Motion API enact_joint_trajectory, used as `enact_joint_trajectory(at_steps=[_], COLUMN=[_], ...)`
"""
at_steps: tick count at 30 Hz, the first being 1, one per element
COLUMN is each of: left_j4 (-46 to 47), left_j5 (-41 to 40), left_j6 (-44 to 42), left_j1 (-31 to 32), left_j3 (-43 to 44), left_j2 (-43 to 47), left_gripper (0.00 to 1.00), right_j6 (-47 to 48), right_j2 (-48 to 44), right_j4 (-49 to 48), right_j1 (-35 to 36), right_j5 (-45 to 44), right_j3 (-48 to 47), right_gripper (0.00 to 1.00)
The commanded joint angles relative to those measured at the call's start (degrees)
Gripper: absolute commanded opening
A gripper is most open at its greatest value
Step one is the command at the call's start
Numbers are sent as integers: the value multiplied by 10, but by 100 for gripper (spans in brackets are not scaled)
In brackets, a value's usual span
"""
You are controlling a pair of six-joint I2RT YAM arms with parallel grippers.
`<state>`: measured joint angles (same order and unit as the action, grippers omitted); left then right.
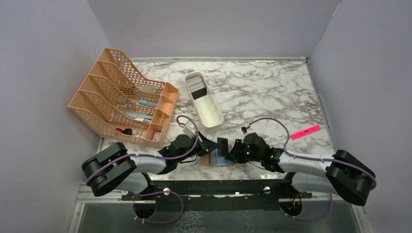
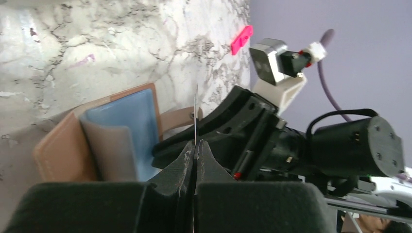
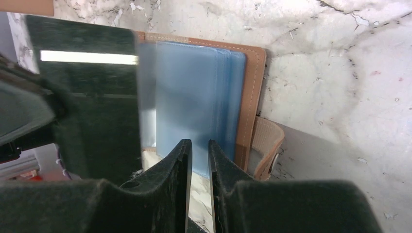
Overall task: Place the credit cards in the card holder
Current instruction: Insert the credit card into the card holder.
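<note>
The left gripper is clamping a dark card beside the open card holder while the right gripper is holding the card holder, slightly parted; next, I'd say, the card needs aligning with a blue sleeve.

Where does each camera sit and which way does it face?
Top external: above and behind the arms, looking down at the marble table; both arms show, left hand and right hand by the card holder.
Left wrist: on that wrist, looking along its shut fingers, pinching a dark card edge-on, toward the right hand.
Right wrist: on that wrist, looking down past its fingers at the holder's blue sleeves.
Shared: both wrist views show the card holder and dark card.
</note>
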<state>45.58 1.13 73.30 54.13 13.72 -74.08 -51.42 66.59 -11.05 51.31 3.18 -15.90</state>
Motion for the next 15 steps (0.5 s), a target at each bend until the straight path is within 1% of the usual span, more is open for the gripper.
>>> enact_joint_trajectory(at_steps=[1, 5, 11, 15], left_j4=[68, 68, 34, 32], left_j5=[-6, -17, -49, -63], left_j6=[-12, -24, -37, -34], left_j1=[4, 4, 4, 4], left_j3=[-1, -16, -52, -76], left_j2=[-52, -67, -43, -38], left_gripper=[0, 0, 0, 0], right_j6=[7, 7, 4, 2], right_j2=[-5, -6, -2, 2], right_j4=[43, 46, 43, 38], right_j1=[3, 3, 3, 3], right_j5=[-9, -11, -13, -12], right_j3=[10, 10, 14, 16], right_gripper=[24, 24, 24, 24])
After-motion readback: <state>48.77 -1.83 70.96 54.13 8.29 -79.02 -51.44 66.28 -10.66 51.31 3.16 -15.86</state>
